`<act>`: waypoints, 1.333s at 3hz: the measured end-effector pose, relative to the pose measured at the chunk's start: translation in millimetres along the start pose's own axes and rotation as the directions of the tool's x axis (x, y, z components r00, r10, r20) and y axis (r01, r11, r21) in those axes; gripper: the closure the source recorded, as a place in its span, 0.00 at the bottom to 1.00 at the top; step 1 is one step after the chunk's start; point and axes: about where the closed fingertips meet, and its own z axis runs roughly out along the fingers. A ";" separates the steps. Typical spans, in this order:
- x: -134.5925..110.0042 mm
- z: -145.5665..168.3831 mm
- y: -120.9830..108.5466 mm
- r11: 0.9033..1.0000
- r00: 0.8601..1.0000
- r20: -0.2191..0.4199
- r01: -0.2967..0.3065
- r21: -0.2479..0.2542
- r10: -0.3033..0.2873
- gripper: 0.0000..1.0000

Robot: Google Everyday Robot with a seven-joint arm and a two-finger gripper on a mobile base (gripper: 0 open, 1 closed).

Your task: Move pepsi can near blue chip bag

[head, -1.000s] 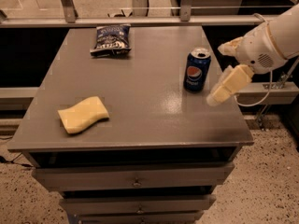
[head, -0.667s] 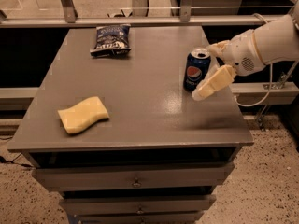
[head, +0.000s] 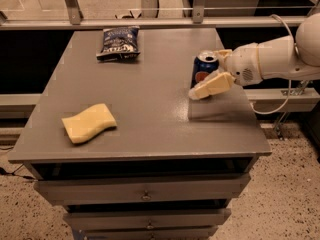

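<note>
The pepsi can [head: 203, 69] stands upright on the right side of the grey table [head: 150, 114]. The blue chip bag [head: 118, 43] lies flat near the table's back edge, well to the left of the can. My gripper [head: 207, 73] reaches in from the right and straddles the can. One cream finger [head: 211, 86] lies across the can's near side, and the other finger [head: 223, 53] shows behind it. The fingers are spread apart, and I see no squeeze on the can.
A pale yellow sponge [head: 89, 122] lies at the table's front left. A metal railing [head: 150, 21] runs behind the back edge. Drawers [head: 145, 191] sit below the tabletop. My white arm [head: 280, 56] and its cable hang over the right edge.
My gripper has moved left from beside the can and now has its fingers on either side of it. The can has shifted slightly left; the bag and sponge have stayed in place.
</note>
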 end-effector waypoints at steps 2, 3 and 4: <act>-5.7 0.8 -19.4 0.999 0.996 0.089 -0.023 0.042 0.019 0.64; -21.9 -9.1 -32.7 0.997 0.993 0.117 -0.003 0.074 -0.006 0.87; -23.0 -7.1 -31.8 0.998 0.993 0.117 -0.001 0.070 -0.007 1.00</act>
